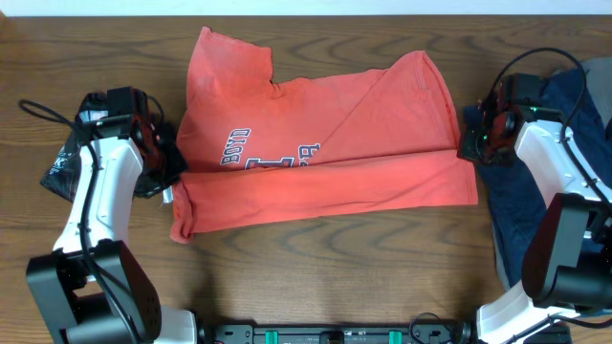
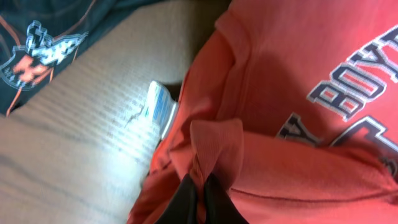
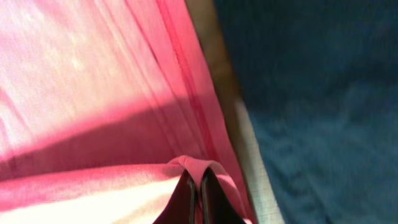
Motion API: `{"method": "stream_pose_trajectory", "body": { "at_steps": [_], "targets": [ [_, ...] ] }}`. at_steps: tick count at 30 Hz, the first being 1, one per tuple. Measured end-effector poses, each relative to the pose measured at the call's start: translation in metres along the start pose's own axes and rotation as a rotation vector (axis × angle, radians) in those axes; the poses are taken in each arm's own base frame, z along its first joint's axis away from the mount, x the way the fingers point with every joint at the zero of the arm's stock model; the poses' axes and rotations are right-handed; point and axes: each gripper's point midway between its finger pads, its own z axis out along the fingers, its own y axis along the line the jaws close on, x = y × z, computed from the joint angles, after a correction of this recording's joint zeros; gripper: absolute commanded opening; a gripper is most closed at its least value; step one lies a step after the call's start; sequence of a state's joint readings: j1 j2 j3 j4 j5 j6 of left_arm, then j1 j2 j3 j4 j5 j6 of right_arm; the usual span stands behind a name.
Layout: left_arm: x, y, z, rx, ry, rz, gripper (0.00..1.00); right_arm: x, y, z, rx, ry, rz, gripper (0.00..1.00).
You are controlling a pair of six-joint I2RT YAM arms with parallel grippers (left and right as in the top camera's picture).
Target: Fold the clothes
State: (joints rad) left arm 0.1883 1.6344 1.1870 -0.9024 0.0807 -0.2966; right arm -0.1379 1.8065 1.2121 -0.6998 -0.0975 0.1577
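Coral-red T-shirt (image 1: pixel 316 143), left gripper (image 2: pixel 198 183) clamped on one edge, right gripper (image 3: pixel 196 179) clamped on opp. hem

Brown wood-grain table (image 1: pixel 316 277) beneath everything. At far left, 1 crumpled black fabric garment (image 1: pixel 57 170) with red-and-white print, lying on the wood; same print close up in the left wrist view. At far right, 1 large plain navy blue cloth garment (image 1: pixel 505 215), rumpled, running toward the near edge.

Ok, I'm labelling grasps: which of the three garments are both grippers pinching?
The coral-red T-shirt with BOYD lettering; the black printed garment at left and plain navy garment at right lie ungripped.
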Motion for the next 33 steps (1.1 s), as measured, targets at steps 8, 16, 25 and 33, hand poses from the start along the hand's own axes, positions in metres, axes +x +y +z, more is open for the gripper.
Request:
{"method": "stream_pose_trajectory", "body": {
  "at_steps": [8,16,25,33],
  "targets": [
    [-0.013,-0.004,0.000,0.013,-0.051,-0.005,0.62,-0.016,0.002,0.000,-0.008,-0.066,0.013,0.55],
    [0.050,0.020,-0.005,-0.089,0.204,-0.019,0.61,0.030,-0.004,-0.001,0.015,0.120,0.017,0.31],
    [0.077,0.031,0.002,-0.121,0.298,0.001,0.56,0.043,0.007,0.010,-0.017,0.137,-0.062,0.26],
    [0.092,0.037,0.029,-0.124,0.306,0.002,0.56,0.061,0.004,0.035,-0.023,0.115,-0.086,0.22]
  ]
}}
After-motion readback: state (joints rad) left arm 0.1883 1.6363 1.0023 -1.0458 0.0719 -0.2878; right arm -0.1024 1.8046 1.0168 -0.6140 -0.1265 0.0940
